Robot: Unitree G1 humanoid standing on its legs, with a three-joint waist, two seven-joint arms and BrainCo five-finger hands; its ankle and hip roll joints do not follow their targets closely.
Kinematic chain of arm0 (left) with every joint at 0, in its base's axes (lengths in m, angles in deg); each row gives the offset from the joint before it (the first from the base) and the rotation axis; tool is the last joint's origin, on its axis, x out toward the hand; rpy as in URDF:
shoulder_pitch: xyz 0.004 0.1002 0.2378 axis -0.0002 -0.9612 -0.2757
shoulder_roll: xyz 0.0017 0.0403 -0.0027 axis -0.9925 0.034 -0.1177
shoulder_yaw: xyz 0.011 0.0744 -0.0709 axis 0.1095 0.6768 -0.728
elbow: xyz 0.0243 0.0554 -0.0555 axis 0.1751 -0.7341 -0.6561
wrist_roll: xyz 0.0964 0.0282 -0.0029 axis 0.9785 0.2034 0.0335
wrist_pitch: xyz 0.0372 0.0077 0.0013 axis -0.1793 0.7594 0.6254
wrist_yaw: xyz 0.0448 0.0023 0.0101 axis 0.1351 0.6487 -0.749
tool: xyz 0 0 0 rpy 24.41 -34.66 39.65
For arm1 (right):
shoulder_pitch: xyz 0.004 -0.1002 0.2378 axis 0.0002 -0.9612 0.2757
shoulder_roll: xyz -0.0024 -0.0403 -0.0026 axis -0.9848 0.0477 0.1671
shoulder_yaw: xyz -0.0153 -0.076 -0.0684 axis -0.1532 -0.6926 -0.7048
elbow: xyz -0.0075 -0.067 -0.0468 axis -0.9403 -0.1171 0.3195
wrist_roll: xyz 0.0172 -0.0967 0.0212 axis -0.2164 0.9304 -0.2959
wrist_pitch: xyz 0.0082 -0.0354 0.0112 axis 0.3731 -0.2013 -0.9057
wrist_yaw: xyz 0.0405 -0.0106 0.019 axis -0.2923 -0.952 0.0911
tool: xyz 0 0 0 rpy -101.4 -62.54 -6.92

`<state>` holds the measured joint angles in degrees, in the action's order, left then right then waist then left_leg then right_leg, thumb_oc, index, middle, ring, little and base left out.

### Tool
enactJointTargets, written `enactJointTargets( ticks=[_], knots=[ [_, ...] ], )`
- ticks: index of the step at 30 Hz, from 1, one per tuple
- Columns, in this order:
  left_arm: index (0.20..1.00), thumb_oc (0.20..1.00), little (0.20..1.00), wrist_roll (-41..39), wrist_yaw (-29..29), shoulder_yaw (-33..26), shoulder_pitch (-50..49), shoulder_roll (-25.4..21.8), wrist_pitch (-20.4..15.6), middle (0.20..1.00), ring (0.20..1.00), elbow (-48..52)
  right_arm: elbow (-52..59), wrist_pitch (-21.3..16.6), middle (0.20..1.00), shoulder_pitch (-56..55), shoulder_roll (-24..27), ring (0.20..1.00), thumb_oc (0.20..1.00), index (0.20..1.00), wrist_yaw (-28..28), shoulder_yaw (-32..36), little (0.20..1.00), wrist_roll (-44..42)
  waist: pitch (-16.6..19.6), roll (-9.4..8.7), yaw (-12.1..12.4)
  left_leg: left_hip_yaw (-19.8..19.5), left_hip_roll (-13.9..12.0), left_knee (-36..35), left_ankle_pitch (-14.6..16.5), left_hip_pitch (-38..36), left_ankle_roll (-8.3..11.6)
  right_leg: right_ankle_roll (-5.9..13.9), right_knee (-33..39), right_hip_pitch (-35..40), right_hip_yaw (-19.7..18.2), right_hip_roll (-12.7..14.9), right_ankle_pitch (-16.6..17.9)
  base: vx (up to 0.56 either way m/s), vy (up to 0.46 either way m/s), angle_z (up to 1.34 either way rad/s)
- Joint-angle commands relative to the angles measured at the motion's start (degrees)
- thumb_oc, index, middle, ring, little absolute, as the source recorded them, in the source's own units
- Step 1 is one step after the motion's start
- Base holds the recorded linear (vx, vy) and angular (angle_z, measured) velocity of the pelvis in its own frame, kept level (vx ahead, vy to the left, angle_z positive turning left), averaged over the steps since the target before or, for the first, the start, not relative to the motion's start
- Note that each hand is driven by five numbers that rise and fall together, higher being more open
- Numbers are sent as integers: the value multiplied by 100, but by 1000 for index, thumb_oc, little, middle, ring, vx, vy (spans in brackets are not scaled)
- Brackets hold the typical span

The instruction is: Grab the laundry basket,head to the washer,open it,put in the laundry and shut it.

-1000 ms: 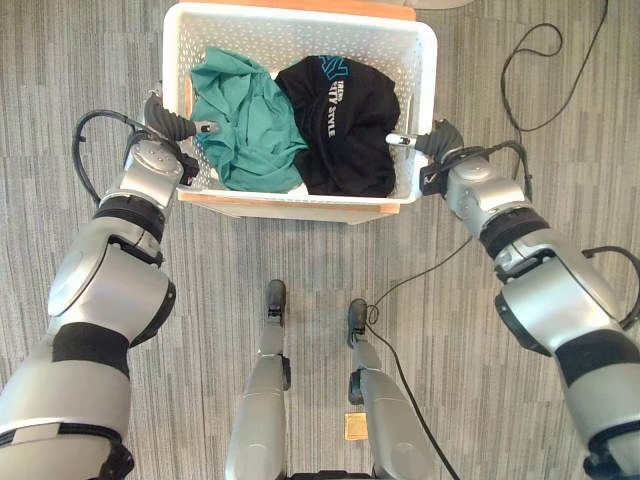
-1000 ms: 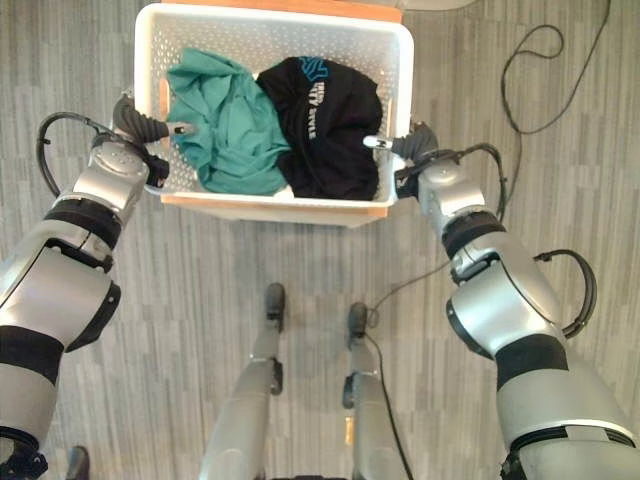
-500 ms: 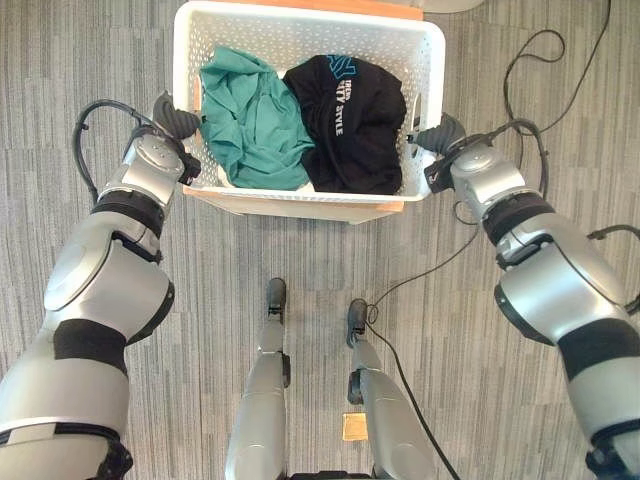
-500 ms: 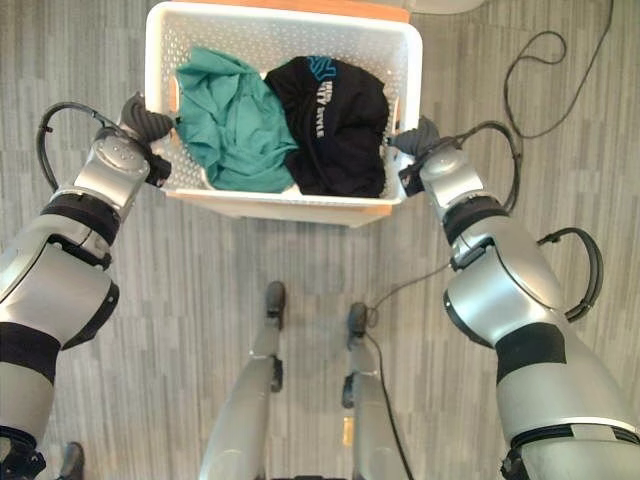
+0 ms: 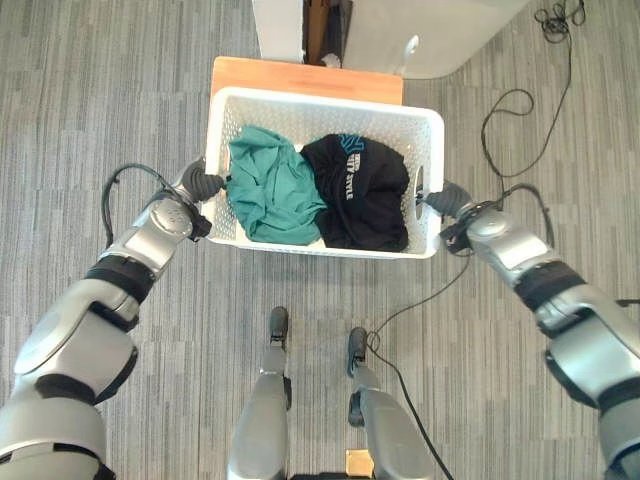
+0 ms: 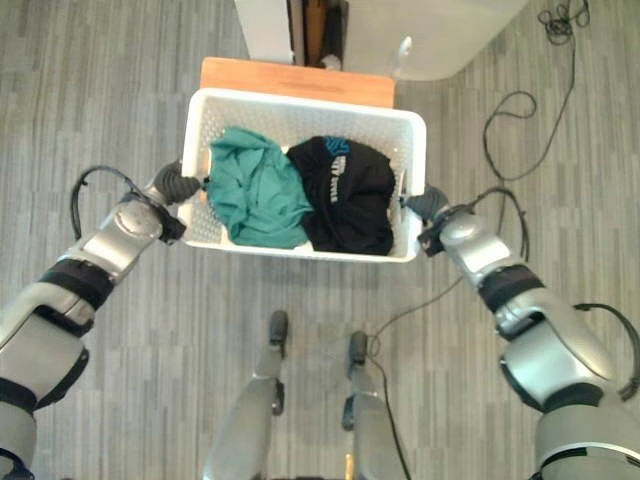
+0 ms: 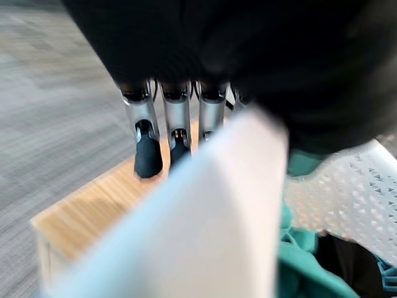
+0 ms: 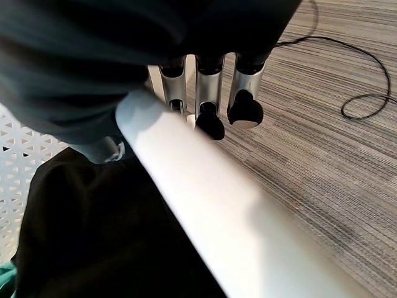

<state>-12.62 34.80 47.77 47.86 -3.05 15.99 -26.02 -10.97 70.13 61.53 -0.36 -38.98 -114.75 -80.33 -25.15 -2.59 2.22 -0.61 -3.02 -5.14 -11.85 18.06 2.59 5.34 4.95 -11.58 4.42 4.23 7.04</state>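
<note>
A white perforated laundry basket (image 5: 325,98) is held between my two hands, in front of me above the floor. It holds a teal garment (image 5: 265,185) on the left and a black printed garment (image 5: 360,190) on the right. My left hand (image 5: 197,185) grips the left rim, fingers (image 7: 149,139) curled down the outer side of the basket rim (image 7: 211,211). My right hand (image 5: 452,200) grips the right rim (image 8: 211,205), fingers (image 8: 209,93) hooked over its outside and the black garment (image 8: 93,236) just inside.
A wooden stand (image 5: 305,78) shows just past the basket's far edge. Behind it stands a white appliance (image 5: 430,35) with a rounded corner and a dark gap beside it. Grey striped carpet (image 5: 100,90) spreads to both sides.
The whole view has shifted. Both hands have closed on the basket's side rims and my arms have drawn the basket nearer to me. The wooden edge under the basket's near side no longer shows.
</note>
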Motion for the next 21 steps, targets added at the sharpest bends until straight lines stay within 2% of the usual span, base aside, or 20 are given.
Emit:
enactJointTargets(
  ticks=[1, 5, 7, 8, 9, 14, 15, 16, 21],
  knots=[
    [200, 200, 200, -101, 194, -178, -448, 344, -389, 200, 200, 330, 977, -593, 200, -557, 454, 200, 200, 200, -485, 494, 200, -214, 944, 141, -151, -121, -163, 262, 875, -596, 87, 234, -659, 42, -116, 388, -501, 137, -16, -10],
    [200, 200, 200, -456, 531, -590, -1560, 76, -368, 200, 200, 1539, 1763, -582, 200, -1822, 1233, 200, 200, 200, -812, 1299, 200, -162, 1382, 248, -127, -203, -130, 292, 1031, -1147, 35, 263, -725, 553, -61, 433, -644, 131, -38, -5],
    [200, 200, 200, -386, 591, -643, -1758, 76, -330, 200, 200, 1671, 1804, -569, 200, -2069, 1298, 200, 200, 200, -875, 1454, 200, -152, 1470, 263, -118, -224, -129, 273, 1034, -1244, 30, 264, -746, 650, -26, 446, -668, 88, -32, 4],
    [200, 200, 200, -353, 702, -852, -2202, 177, -261, 200, 200, 1894, 2027, -491, 200, -2613, 1359, 200, 200, 200, -997, 1853, 200, -113, 1624, 287, -139, -251, -106, 253, 1064, -1400, 12, 267, -788, 796, 6, 465, -717, 78, -25, 8],
    [200, 200, 200, -351, 703, -846, -2208, 178, -255, 200, 200, 1904, 2047, -484, 200, -2650, 1362, 200, 200, 200, -998, 1879, 200, -109, 1627, 286, -131, -252, -106, 249, 1064, -1408, 12, 267, -786, 805, 8, 466, -718, 72, -26, 8],
    [200, 200, 200, -564, 841, -1112, -3127, 853, -65, 200, 200, 2082, 2494, -434, 200, -3710, 1073, 200, 200, 200, -1100, 2534, 200, -199, 1949, 297, -157, -310, -33, 289, 1207, -1704, -47, 256, -843, 1126, 17, 511, -843, 43, -15, 7],
    [200, 200, 200, -562, 841, -1102, -3128, 857, -63, 200, 200, 2084, 2510, -429, 200, -3739, 1075, 200, 200, 200, -1100, 2555, 200, -197, 1949, 297, -148, -309, -33, 287, 1209, -1713, -47, 256, -841, 1135, 17, 511, -845, 72, -3, 2],
    [200, 200, 200, -550, 937, -1032, -3256, 1215, 25, 200, 200, 1988, 2679, -353, 200, -4196, 863, 200, 200, 200, -1164, 2758, 200, -240, 2091, 312, -184, -349, -10, 298, 1278, -1835, -67, 248, -852, 1276, 5, 521, -927, 56, 2, -1],
    [200, 200, 200, -412, 983, -908, -3135, 1337, 107, 200, 200, 1868, 2773, -284, 200, -4460, 752, 200, 200, 200, -1192, 2818, 200, -265, 2223, 325, -227, -391, -4, 256, 1300, -1915, -73, 236, -835, 1348, 0, 526, -958, 14, 0, 1]
  ],
)
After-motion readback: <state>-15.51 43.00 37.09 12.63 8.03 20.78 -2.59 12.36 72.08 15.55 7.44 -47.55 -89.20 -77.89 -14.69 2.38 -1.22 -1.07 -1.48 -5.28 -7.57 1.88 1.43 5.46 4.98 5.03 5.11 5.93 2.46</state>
